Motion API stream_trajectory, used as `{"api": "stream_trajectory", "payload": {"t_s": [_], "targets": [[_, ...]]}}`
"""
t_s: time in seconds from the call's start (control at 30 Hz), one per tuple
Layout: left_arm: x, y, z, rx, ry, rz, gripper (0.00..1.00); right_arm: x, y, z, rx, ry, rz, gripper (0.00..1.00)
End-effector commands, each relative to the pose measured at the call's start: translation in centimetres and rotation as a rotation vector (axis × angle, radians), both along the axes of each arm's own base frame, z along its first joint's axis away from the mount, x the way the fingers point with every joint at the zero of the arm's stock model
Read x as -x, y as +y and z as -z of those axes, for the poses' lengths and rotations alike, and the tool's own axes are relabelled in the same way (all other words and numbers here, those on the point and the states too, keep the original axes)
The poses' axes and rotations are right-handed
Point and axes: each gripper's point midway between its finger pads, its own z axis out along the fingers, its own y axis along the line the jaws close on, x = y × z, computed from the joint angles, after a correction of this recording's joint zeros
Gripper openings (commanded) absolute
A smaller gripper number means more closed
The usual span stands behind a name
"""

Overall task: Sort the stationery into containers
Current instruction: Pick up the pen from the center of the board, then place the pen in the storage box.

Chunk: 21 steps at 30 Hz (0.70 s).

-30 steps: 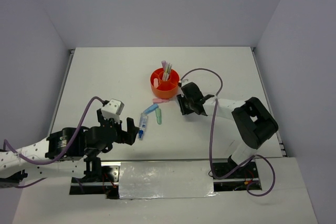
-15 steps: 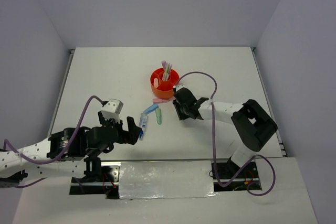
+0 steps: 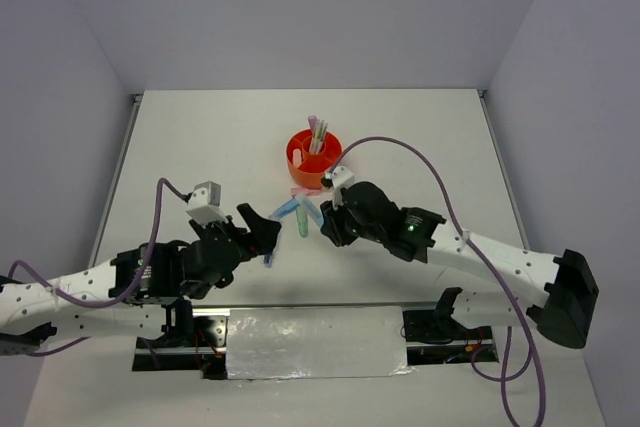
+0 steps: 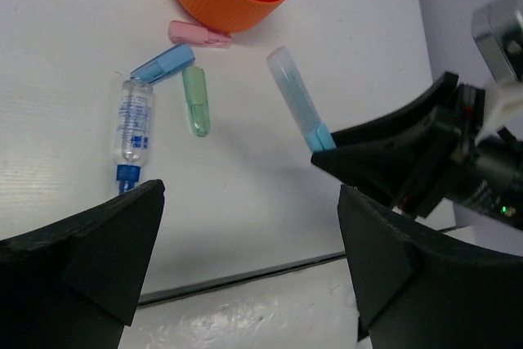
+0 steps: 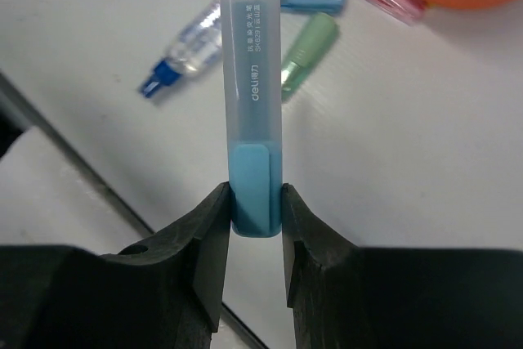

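Note:
The orange organizer (image 3: 296, 154) stands mid-table with several pens upright in its central cup (image 3: 316, 135). My right gripper (image 5: 255, 210) is shut on the blue end of a pale blue highlighter (image 5: 253, 104) and holds it above the table, near the loose items; it also shows in the top view (image 3: 313, 213). On the table lie a pink highlighter (image 4: 198, 34), a blue highlighter (image 4: 163, 63), a green highlighter (image 4: 195, 100) and a white-blue tube (image 4: 133, 124). My left gripper (image 4: 252, 194) is open and empty, hovering just near of the tube.
The organizer's rim (image 4: 221, 6) is just beyond the pink highlighter. The table's near edge and a shiny metal strip (image 4: 245, 316) lie under the left gripper. The two grippers (image 3: 262, 232) (image 3: 330, 225) are close together.
The right arm has stretched out and swung its gripper toward the near left, with the pale blue highlighter now showing. The left gripper has moved forward and right, over the tube.

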Motion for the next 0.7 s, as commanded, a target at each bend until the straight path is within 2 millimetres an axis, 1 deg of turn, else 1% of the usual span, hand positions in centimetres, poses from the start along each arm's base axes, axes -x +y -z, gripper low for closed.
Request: {"api": "stream_trajectory", "payload": {"t_s": [0.0, 0.03, 0.07, 0.1, 0.17, 0.2, 0.23, 0.27, 0.3, 0.33, 0.47, 0.53, 0.57, 0.67], "targets": [[-1.5, -0.6, -2.7, 0.170, -0.074, -0.087, 0.99, 1.7, 1.7, -3.4, -0.133, -0.063, -0.083, 0.17], [-1.8, -0.8, -2.9, 0.183, -0.081, -0.091, 0.99, 2.0, 2.2, -4.0, -0.179, -0.076, -0.096, 0.17], [-2.0, -1.0, -2.9, 0.179, -0.077, -0.093, 0.99, 2.7, 2.5, -5.2, -0.227, -0.094, -0.116, 0.17], [-2.2, -1.2, -3.3, 0.187, -0.073, -0.093, 0.99, 3.2, 2.8, -5.6, -0.260, -0.090, -0.135, 0.17], [-3.1, -1.6, -2.7, 0.157, -0.035, -0.089, 0.99, 3.9, 3.6, -7.3, -0.329, -0.112, -0.168, 0.17], [-3.8, -2.1, -2.7, 0.179, -0.014, -0.070, 0.99, 4.1, 4.0, -8.0, -0.359, -0.123, -0.180, 0.17], [-4.1, -2.6, -2.5, 0.186, -0.003, -0.056, 0.99, 4.7, 4.4, -8.3, -0.373, -0.118, -0.208, 0.18], [-4.3, -2.9, -1.9, 0.175, -0.001, -0.033, 0.99, 5.2, 4.7, -8.8, -0.384, -0.125, -0.227, 0.17], [-4.9, -3.4, -2.8, 0.227, -0.023, -0.024, 0.98, 5.1, 4.8, -9.0, -0.383, -0.133, -0.224, 0.18], [-4.7, -4.0, -2.8, 0.244, -0.017, 0.007, 0.98, 5.2, 5.0, -9.0, -0.383, -0.135, -0.229, 0.17], [-5.1, -4.7, -2.7, 0.249, -0.019, 0.031, 0.97, 5.5, 5.5, -9.5, -0.400, -0.142, -0.251, 0.17], [-5.2, -5.2, -2.7, 0.255, -0.018, 0.044, 0.94, 5.6, 5.6, -9.7, -0.405, -0.148, -0.259, 0.17], [-5.2, -5.4, -2.5, 0.254, -0.016, 0.050, 0.90, 5.7, 5.7, -9.8, -0.407, -0.150, -0.263, 0.17], [-5.4, -6.0, -2.1, 0.252, -0.001, 0.061, 0.85, 5.8, 5.8, -10.6, -0.437, -0.173, -0.273, 0.17]]}}
